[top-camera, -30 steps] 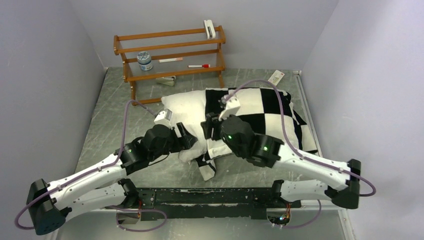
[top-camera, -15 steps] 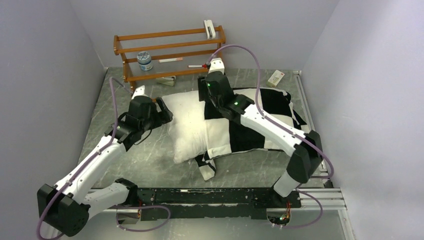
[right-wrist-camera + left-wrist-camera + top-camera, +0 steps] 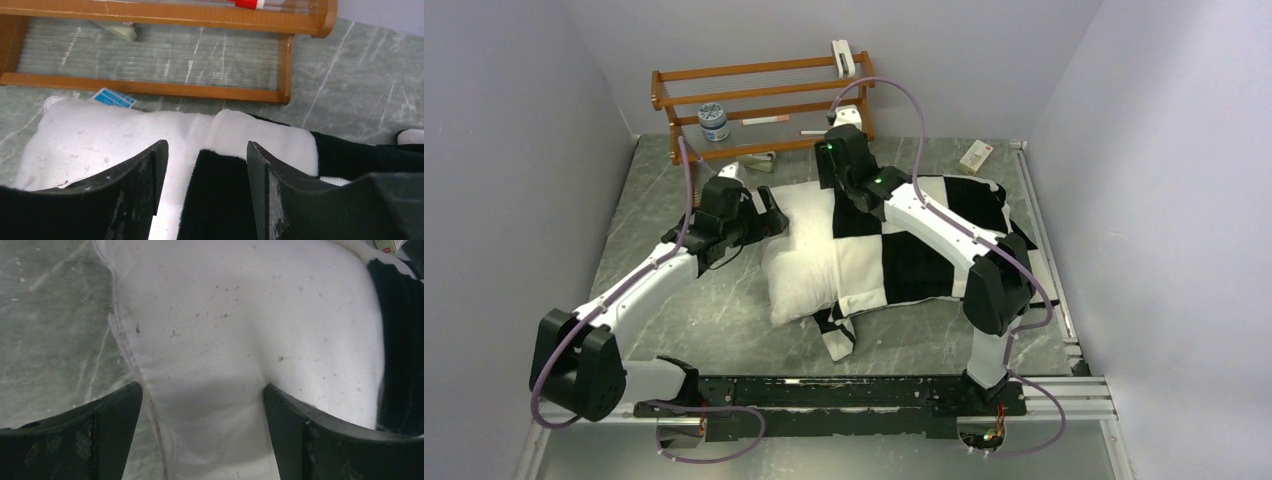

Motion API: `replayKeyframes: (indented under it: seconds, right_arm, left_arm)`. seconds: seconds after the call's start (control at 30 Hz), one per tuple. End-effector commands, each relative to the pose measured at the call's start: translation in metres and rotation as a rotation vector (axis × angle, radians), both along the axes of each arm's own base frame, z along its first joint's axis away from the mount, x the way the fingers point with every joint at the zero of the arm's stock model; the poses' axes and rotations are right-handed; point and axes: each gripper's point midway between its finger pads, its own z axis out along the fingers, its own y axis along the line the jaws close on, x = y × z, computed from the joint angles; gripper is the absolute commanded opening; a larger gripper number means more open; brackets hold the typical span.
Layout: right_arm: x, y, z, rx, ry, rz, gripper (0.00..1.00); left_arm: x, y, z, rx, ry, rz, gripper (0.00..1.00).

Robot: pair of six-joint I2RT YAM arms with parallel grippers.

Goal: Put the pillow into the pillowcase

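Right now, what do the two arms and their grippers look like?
The left arm and the right arm both have white shells with black joints, and a mauve cable loops along each. Small green lights glow on the right arm. The left gripper and right gripper have black, scuffed fingers.

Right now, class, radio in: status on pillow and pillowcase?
Left gripper open wide at bare end of pillow. Right gripper astride mouth of pillowcase, grip unclear; pillow partly inside. Wooden rack just beyond.
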Motion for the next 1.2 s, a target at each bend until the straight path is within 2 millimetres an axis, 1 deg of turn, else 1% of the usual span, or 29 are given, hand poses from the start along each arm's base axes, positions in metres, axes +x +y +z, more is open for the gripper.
replayKeyframes:
  seconds: [0.0,0.1,0.13,0.17,0.23,0.27,0.3,0.33,0.37,0.4,0.5,0.53,0.57,0.6,0.7,0.8,0.87,0.93,1.03,1.1,1.17]
  right_arm:
    - [0.012,-0.003,-0.011,-0.069,0.009,-0.024,0.62]
    - [0.019,0.004,-0.024,-0.072,0.047,-0.004,0.62]
    - [0.020,0.005,-0.031,-0.080,0.062,-0.005,0.62]
    - [0.021,0.005,-0.037,-0.091,0.076,-0.010,0.62]
    - [0.022,0.002,-0.055,-0.130,0.110,-0.036,0.62]
    - [0.024,-0.002,-0.062,-0.157,0.122,-0.055,0.62]
    - [0.026,-0.005,-0.069,-0.181,0.135,-0.069,0.62]
    - [0.027,-0.005,-0.073,-0.198,0.139,-0.074,0.60]
    - [0.030,-0.005,-0.074,-0.207,0.137,-0.080,0.56]
    - [0.031,0.000,-0.073,-0.204,0.134,-0.075,0.49]
    - [0.033,0.016,-0.066,-0.215,0.115,-0.054,0.18]
    - [0.031,0.024,-0.059,-0.222,0.101,-0.035,0.09]
    - [0.027,0.036,-0.051,-0.221,0.088,0.005,0.03]
    - [0.021,0.049,-0.044,-0.206,0.081,0.060,0.00]
    - [-0.011,0.092,-0.013,-0.075,0.105,0.251,0.00]
    - [-0.046,0.120,0.015,0.071,0.114,0.374,0.00]
    - [-0.067,0.135,0.032,0.180,0.125,0.436,0.00]
    - [-0.087,0.149,0.047,0.276,0.124,0.488,0.00]
    - [-0.114,0.169,0.068,0.425,0.117,0.570,0.00]
    - [-0.137,0.188,0.089,0.533,0.106,0.679,0.00]
    - [-0.143,0.195,0.097,0.581,0.109,0.676,0.00]
  left_arm:
    - [0.012,-0.025,-0.017,-0.104,-0.016,-0.063,0.96]
    - [0.016,-0.036,-0.029,-0.138,0.006,-0.094,0.96]
    - [0.015,-0.039,-0.034,-0.146,0.020,-0.110,0.92]
    - [0.017,-0.042,-0.031,-0.154,0.004,-0.126,0.80]
    - [0.015,-0.043,-0.027,-0.155,-0.018,-0.141,0.36]
    - [0.013,-0.040,-0.025,-0.151,-0.029,-0.137,0.22]
    - [0.010,-0.037,-0.025,-0.147,-0.038,-0.132,0.12]
    - [0.006,-0.035,-0.024,-0.146,-0.050,-0.132,0.06]
    - [0.003,-0.034,-0.023,-0.152,-0.057,-0.137,0.05]
    - [-0.001,-0.035,-0.023,-0.162,-0.062,-0.144,0.05]
    - [-0.014,-0.036,-0.024,-0.191,-0.061,-0.169,0.05]
    - [-0.017,-0.036,-0.023,-0.198,-0.062,-0.173,0.05]
    - [-0.020,-0.036,-0.023,-0.206,-0.061,-0.177,0.05]
    - [-0.023,-0.036,-0.021,-0.213,-0.063,-0.178,0.05]
    - [-0.026,-0.036,-0.006,-0.235,-0.097,-0.180,0.05]
    - [-0.022,-0.037,0.013,-0.237,-0.134,-0.185,0.05]
    - [-0.020,-0.041,0.025,-0.264,-0.154,-0.194,0.05]
    - [-0.017,-0.044,0.032,-0.292,-0.169,-0.196,0.05]
    - [-0.014,-0.054,0.037,-0.353,-0.173,-0.211,0.05]
    - [-0.012,-0.060,0.042,-0.396,-0.175,-0.218,0.05]
    - [-0.009,-0.064,0.046,-0.424,-0.174,-0.225,0.05]
